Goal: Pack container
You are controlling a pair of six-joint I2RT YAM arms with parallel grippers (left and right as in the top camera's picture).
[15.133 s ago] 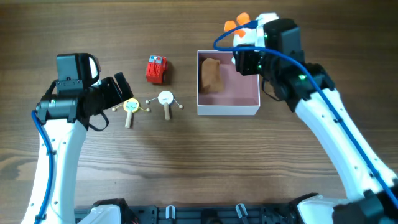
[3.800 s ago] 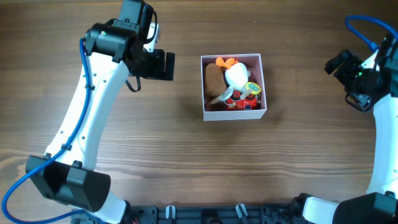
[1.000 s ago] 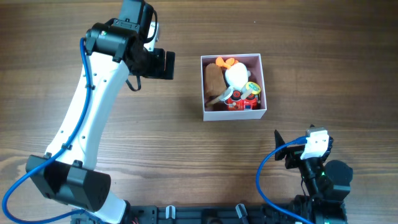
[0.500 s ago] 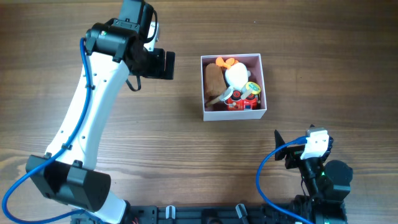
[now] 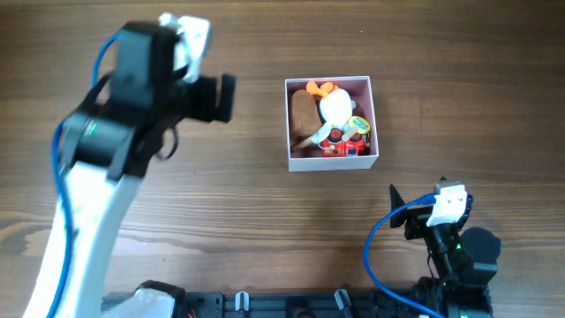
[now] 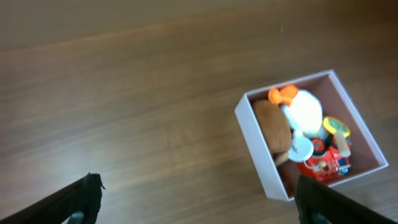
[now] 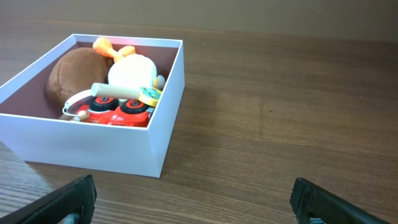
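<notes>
bg: dark wood-grain table fills all views | light even, soft glare | no walls/floor vis

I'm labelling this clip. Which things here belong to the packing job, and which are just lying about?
Job: container; inside it the brown plush, white plush, red car, yellow-disc toy and white-disc toy.

Lying about: no loose item shows; apart from the arms, only the table.
</notes>
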